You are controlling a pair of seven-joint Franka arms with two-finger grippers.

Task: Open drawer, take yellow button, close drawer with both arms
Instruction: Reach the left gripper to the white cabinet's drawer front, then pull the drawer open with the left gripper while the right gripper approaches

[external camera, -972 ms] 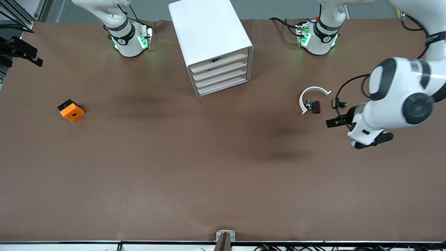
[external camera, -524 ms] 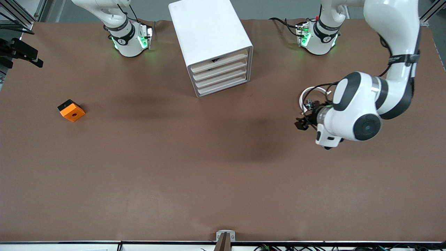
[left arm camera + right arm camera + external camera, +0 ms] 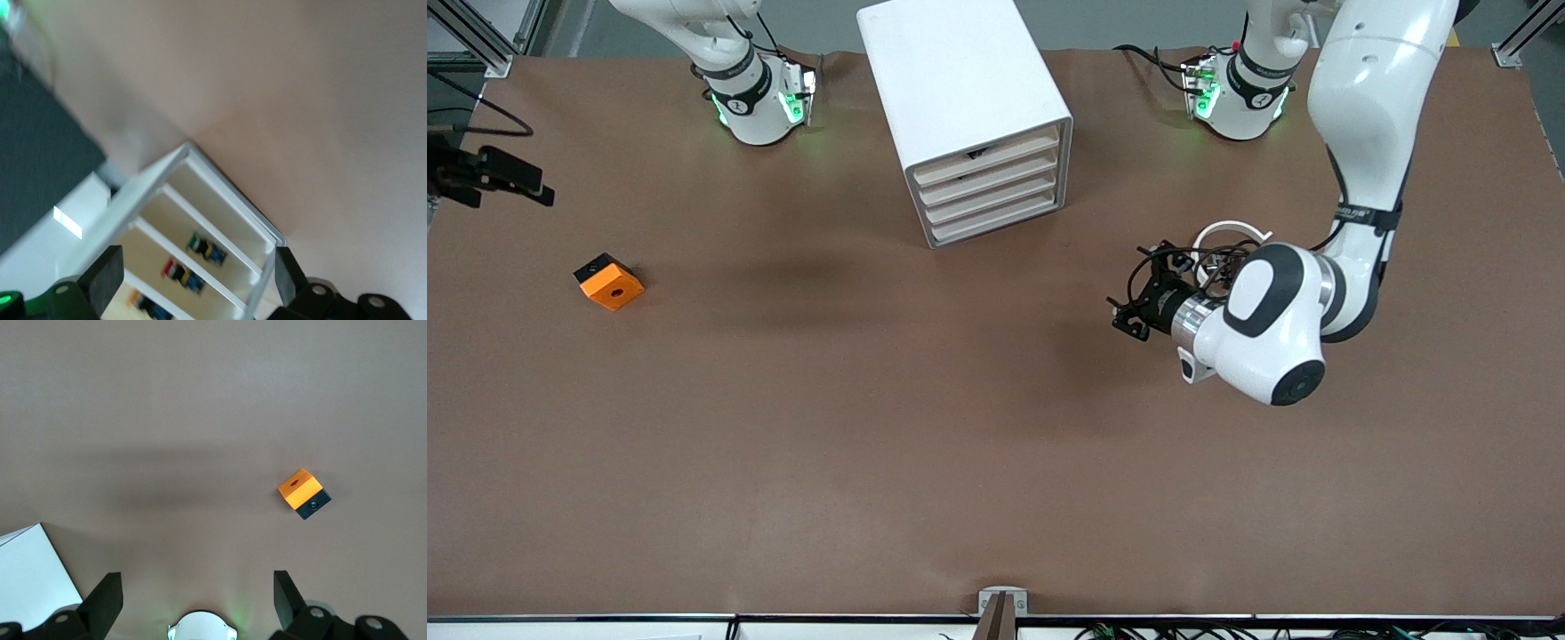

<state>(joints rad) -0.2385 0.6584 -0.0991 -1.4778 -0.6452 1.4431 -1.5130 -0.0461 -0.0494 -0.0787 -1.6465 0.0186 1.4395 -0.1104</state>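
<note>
The white drawer cabinet (image 3: 969, 116) stands between the arms' bases, and its stacked drawers (image 3: 996, 191) look shut. My left gripper (image 3: 1136, 298) is open and empty above the table, toward the left arm's end from the cabinet. The left wrist view has the drawer fronts (image 3: 200, 227) between my open fingers (image 3: 100, 277). Small coloured parts show in the drawers. One blurred part (image 3: 135, 298) is orange, black and blue, and I cannot tell whether it is the button. My right gripper (image 3: 507, 178) is open and empty at the right arm's end of the table.
An orange square block with a hole (image 3: 608, 282) lies toward the right arm's end and shows in the right wrist view (image 3: 303, 493). A white curved piece (image 3: 1227, 233) with a small dark part lies beside the left arm's wrist, partly hidden.
My left arm has swung in from the left arm's end of the table toward the cabinet, passing over the white curved piece. My right gripper has shifted slightly at the table's end.
</note>
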